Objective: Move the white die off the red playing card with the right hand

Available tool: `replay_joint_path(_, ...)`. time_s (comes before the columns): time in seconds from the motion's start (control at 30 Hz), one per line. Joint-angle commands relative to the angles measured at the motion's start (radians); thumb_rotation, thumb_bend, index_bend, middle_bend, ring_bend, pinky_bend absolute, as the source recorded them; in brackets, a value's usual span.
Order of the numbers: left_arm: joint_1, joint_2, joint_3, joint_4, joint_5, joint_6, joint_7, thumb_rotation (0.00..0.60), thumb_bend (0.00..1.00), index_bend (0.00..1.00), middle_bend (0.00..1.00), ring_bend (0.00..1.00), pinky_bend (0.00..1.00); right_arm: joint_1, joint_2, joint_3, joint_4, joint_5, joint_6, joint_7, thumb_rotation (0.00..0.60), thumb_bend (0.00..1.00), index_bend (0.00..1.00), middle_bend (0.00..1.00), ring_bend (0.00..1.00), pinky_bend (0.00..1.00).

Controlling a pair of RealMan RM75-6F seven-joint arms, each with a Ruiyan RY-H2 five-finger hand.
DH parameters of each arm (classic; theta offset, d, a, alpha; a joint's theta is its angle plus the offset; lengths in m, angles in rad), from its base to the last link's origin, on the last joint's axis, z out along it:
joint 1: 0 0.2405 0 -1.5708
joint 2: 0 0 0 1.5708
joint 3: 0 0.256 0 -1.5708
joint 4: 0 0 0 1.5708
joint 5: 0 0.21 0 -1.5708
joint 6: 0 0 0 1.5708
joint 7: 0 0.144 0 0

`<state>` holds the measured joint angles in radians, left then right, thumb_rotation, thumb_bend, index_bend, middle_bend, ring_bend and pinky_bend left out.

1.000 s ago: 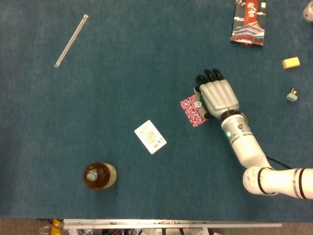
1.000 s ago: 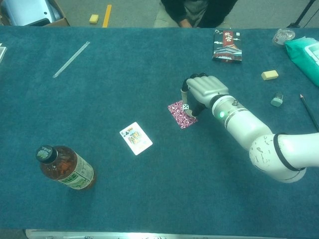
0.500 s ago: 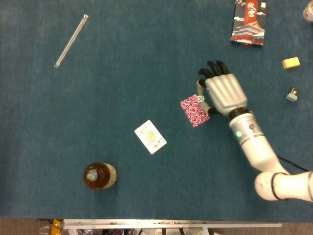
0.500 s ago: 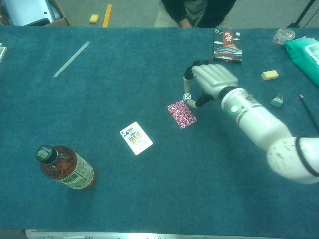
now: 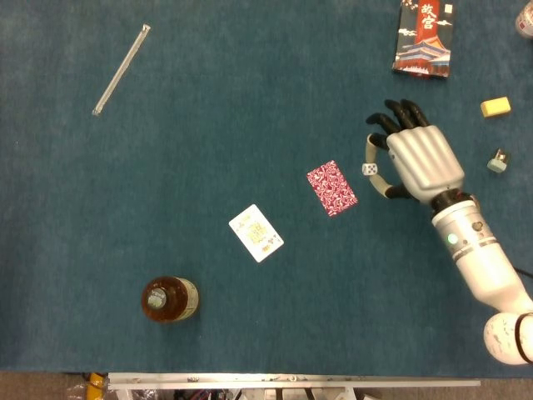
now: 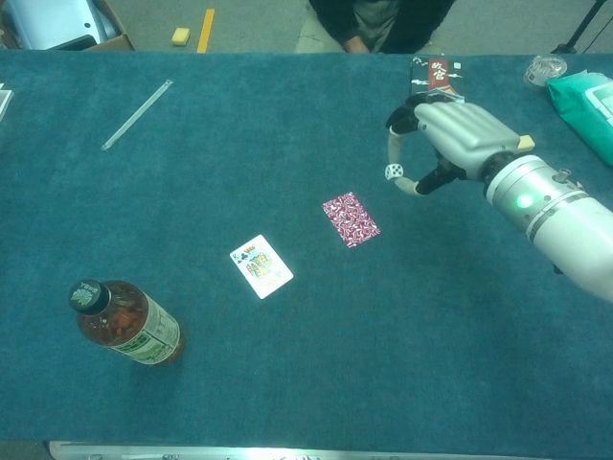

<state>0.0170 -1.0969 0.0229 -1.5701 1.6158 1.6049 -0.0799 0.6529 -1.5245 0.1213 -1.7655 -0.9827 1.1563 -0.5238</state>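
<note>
The right hand (image 5: 414, 158) has the white die (image 5: 370, 169) pinched between thumb and a fingertip, with the other fingers curled loosely above it. In the chest view the die (image 6: 393, 172) looks lifted clear of the cloth, off to the side of the red playing card (image 5: 331, 188) and no longer over it. That grip makes sense for something this tiny and hard-edged: a tip pinch keeps the bulky hand from dragging the card. The left hand doesn't show in either view.

Biggest thing around is the table (image 5: 208, 125), covered in a fuzzy teal felt that should keep a die from skittering when it gets set down. Then there's the amber drink bottle (image 6: 124, 321) with a green label, standing upright on the table. A long clear rod (image 5: 122, 69) sits far off near the back corner. A dark printed box (image 5: 425, 37) is past the hand.

The red card lies flat and thin, with a busy white pattern on its back. Near it is a face-up playing card (image 5: 256, 232). Smallest are a yellow block (image 5: 495, 107) and the die, white with dark pips.
</note>
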Motion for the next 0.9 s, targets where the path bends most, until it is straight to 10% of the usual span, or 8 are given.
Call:
replay_joint_path(0.03,0.002,0.003,0.000,-0.003,0.000,0.004,0.001,0.600,0.27,0.28,0.21,0.13,0.09,-0.045,-0.101,0.022,0.137,-0.295,0.155,0.246,0.600,0.29,0.55,0.23,0.00,0.00)
replay_joint_path(0.27,0.008,0.006,-0.001,-0.002,-0.006,0.010,-0.003,0.600,0.27,0.28,0.21,0.13,0.09,-0.070,-0.157,0.009,0.268,-0.463,0.250,0.386,0.600,0.29,0.15,0.15,0.00,0.00)
replay_joint_path(0.9,0.004,0.008,-0.002,0.005,-0.011,-0.001,-0.009,0.600,0.27,0.28,0.21,0.13,0.09,-0.170,-0.009,-0.008,0.158,-0.449,0.248,0.334,0.600,0.29,0.12,0.15,0.00,0.00)
